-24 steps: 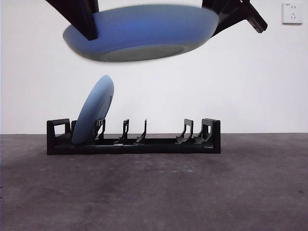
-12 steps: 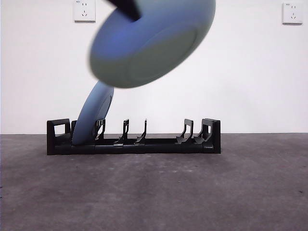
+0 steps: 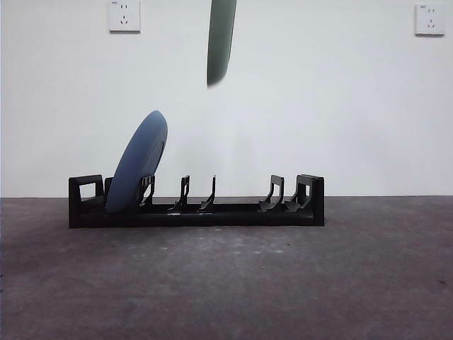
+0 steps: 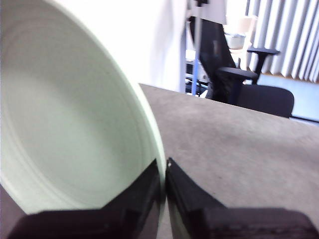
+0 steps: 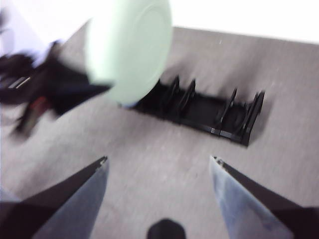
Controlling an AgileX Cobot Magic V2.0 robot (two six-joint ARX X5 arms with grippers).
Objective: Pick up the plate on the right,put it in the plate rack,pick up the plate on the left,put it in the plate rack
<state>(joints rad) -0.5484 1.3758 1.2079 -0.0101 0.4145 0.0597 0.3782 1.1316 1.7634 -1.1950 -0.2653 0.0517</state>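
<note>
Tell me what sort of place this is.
Probably an office or lab set up for robot tests, not a kitchen. A black office chair stands by window blinds, the wall is bare but for sockets, and the plate rack sits on a plain grey table.

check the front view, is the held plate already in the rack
No, the held plate hangs edge-on high above the plate rack, clear of its dividers.

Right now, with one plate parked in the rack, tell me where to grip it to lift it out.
Grip the racked plate by its top rim, coming from above. It stands on edge, leaning toward the plate rack middle, its lower edge sunk between dividers, so only the upper rim is free.
</note>
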